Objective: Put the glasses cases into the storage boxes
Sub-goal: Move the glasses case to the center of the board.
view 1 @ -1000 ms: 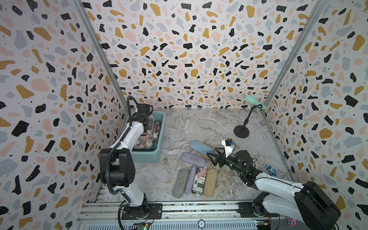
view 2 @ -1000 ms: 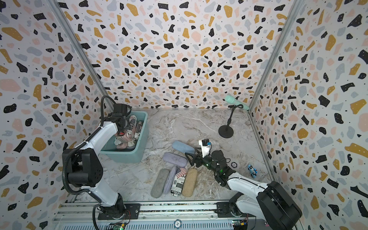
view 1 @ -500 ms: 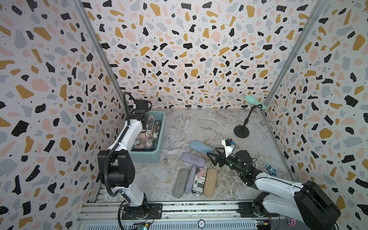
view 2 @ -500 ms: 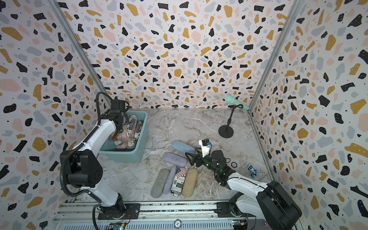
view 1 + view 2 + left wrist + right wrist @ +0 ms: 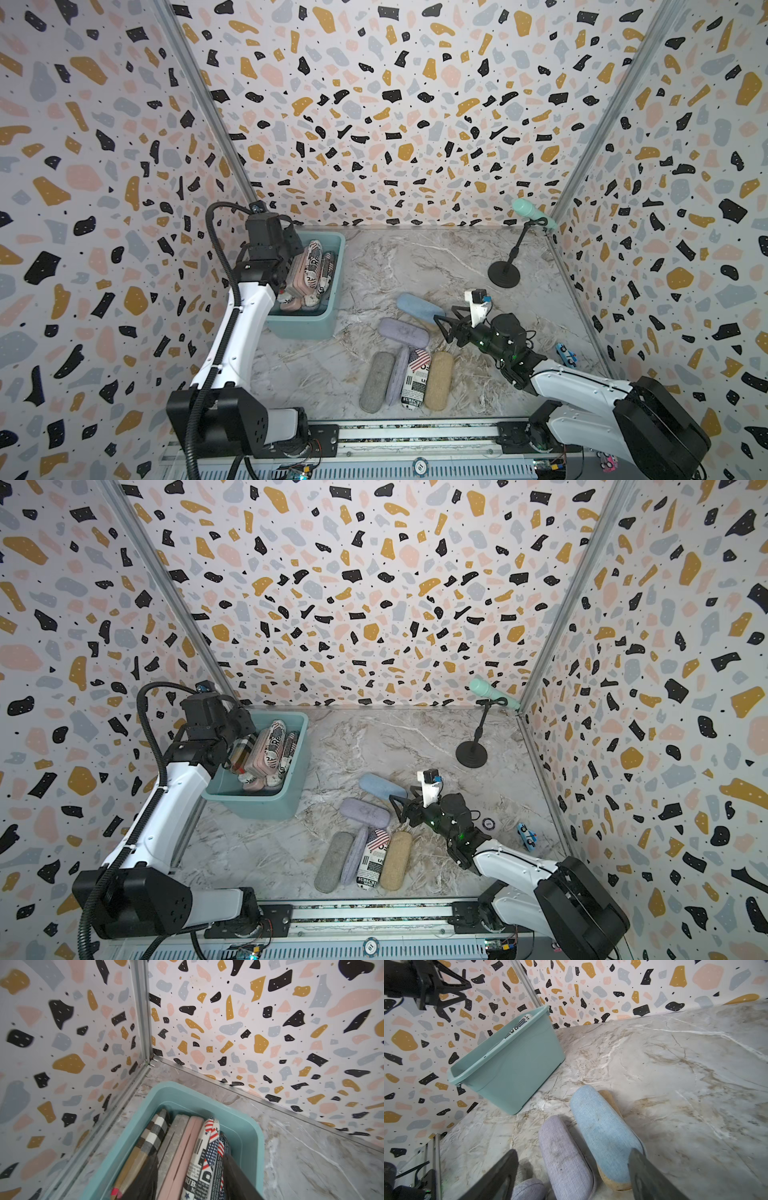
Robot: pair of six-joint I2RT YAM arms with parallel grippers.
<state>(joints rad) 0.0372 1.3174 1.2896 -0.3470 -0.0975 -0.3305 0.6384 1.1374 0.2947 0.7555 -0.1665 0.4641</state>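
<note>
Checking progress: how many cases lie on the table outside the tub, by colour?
Grey: 1
Lavender: 2
Light blue: 1
Tan: 2, one under the light blue
Flag newsprint: 1
Total: 7

Bright, even light; soft shadows.

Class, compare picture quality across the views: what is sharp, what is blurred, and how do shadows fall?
Both top views: sharp, evenly lit, no glare. Left wrist view: left gripper fingers are dark and blurred. Right wrist view: right gripper fingers blurred, tub crisp, soft shadow beside the lavender case.
</note>
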